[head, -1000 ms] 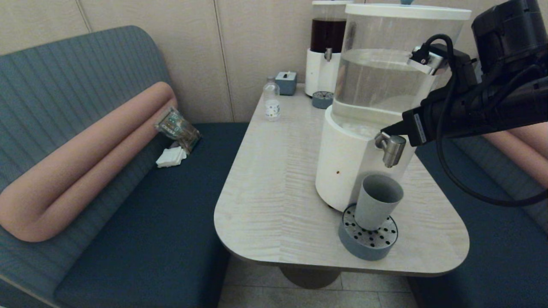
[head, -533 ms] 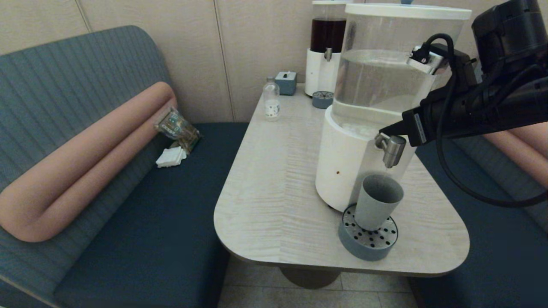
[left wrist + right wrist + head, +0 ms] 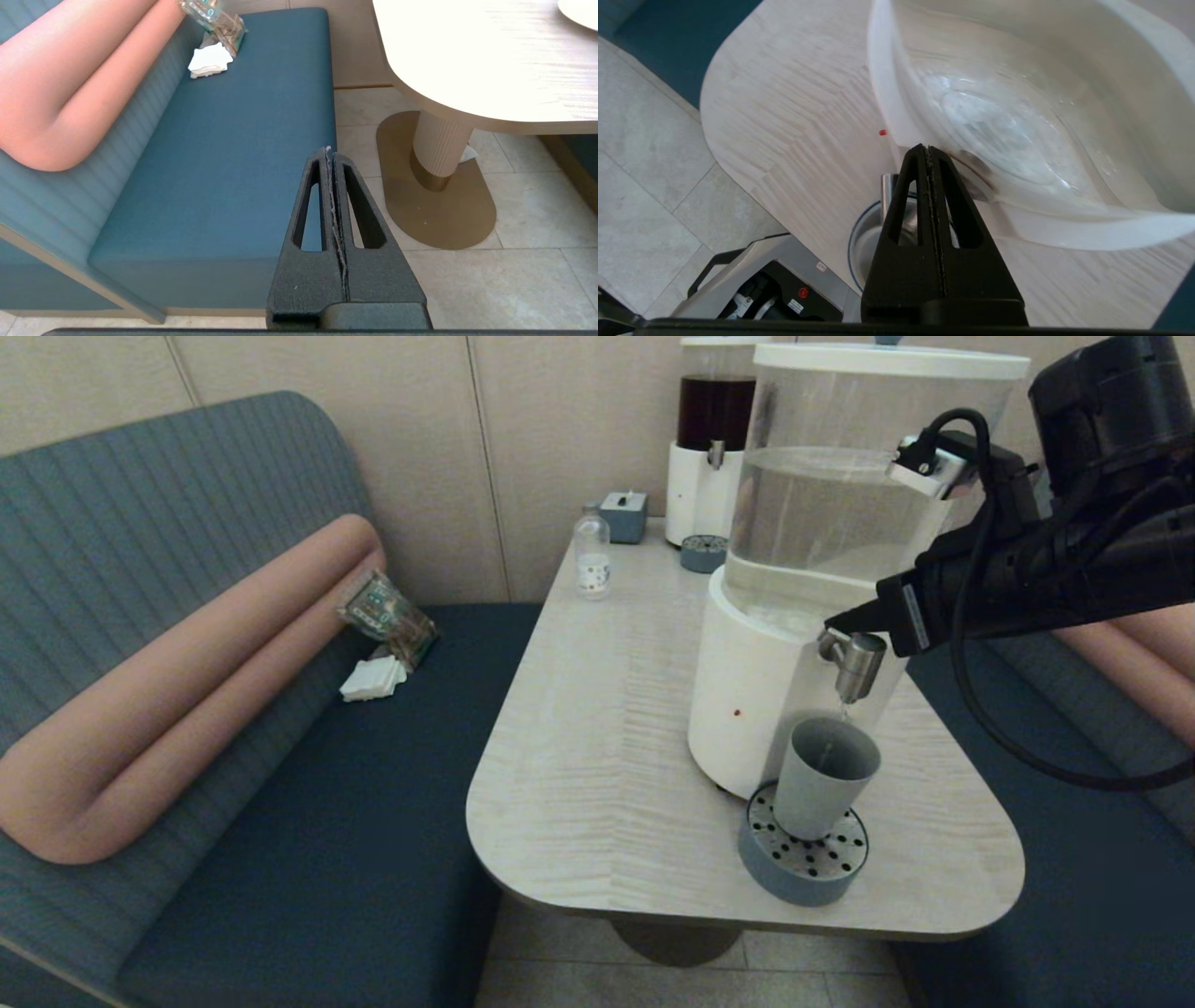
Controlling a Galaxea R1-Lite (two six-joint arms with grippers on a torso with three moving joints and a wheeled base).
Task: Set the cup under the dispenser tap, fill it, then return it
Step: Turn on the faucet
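Observation:
The grey-blue cup (image 3: 822, 775) stands upright on the perforated round drip tray (image 3: 803, 859), directly below the brushed-metal dispenser tap (image 3: 851, 663) of the large white-based dispenser (image 3: 756, 700). A thin stream of water falls from the spout into the cup. My right gripper (image 3: 836, 621) is shut, its tip resting on top of the tap; in the right wrist view the shut gripper (image 3: 927, 150) hides most of the tap (image 3: 887, 191) and the cup (image 3: 864, 238). My left gripper (image 3: 328, 151) is shut and empty, parked low beside the bench, out of the head view.
A small clear bottle (image 3: 591, 553), a blue-grey box (image 3: 624, 515) and a dark-liquid dispenser (image 3: 709, 439) with its own small drip tray (image 3: 702, 553) stand at the table's far end. Benches flank the table (image 3: 597, 728). The drip tray sits near the table's front edge.
The right gripper still rests on the tap. Water now runs from the spout into the cup, where none fell a second ago. The cup has not moved.

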